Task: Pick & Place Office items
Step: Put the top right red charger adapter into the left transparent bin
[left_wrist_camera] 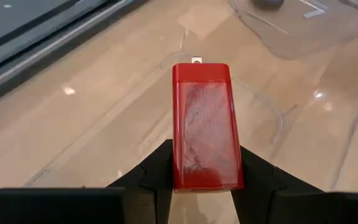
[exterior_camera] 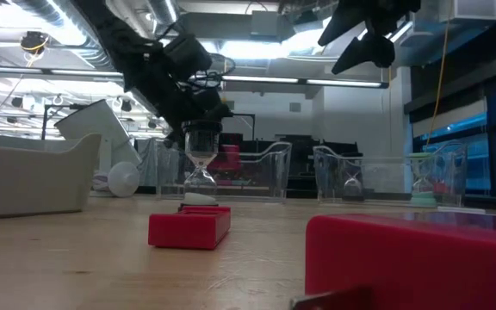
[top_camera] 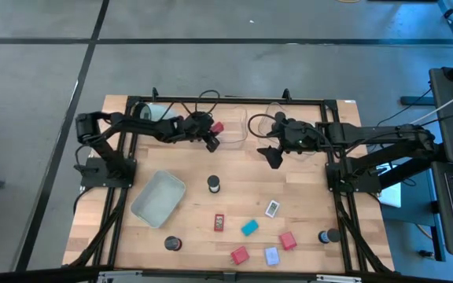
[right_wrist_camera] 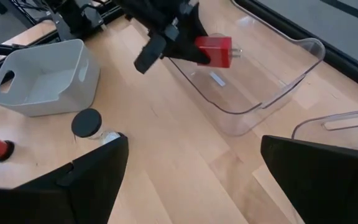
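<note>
The left gripper (left_wrist_camera: 201, 180) is clamped on one end of a red block (left_wrist_camera: 202, 127), whose long axis runs straight out ahead of the fingers (left_wrist_camera: 151, 177). Block and gripper hang over a clear tray (right_wrist_camera: 253, 99) at the table's back edge — the block looks to be above the tray's open mouth, so the drop is likely straight down. The right gripper (top_camera: 274, 156) waits with its fingers spread wide and empty, just beside, farther from the tray. Other items — a teal piece (top_camera: 249, 228) among them — lie toward the front.
</note>
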Motion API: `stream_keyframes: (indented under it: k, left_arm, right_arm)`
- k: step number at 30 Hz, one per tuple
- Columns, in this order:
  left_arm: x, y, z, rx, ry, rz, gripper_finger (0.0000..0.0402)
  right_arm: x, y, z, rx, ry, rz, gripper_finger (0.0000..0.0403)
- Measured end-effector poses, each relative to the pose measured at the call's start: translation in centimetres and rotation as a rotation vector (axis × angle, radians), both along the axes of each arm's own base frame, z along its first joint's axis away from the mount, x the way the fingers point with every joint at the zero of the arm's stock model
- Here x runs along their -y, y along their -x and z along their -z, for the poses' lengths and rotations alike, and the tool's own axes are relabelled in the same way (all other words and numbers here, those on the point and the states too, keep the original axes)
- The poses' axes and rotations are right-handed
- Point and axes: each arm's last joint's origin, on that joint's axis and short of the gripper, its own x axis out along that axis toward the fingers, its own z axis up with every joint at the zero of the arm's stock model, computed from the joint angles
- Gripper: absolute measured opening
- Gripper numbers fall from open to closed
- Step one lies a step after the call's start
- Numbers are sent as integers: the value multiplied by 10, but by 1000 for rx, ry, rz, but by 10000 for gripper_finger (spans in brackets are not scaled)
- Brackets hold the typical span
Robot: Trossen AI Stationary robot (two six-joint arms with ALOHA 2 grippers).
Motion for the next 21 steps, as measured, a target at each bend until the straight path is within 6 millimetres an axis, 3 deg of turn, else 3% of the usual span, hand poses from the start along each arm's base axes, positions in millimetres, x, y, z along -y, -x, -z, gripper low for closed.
stream_keyframes:
  k: [8, 21]
  left_arm:
    - [-7, -9, 12, 49, -20, 17, 120]
    - [-14, -22, -1, 116, -79, 125, 120]
  right_arm:
    - [2, 0, 0, -1, 38, 41, 370]
    - [3, 1, -1, -14, 109, 53, 370]
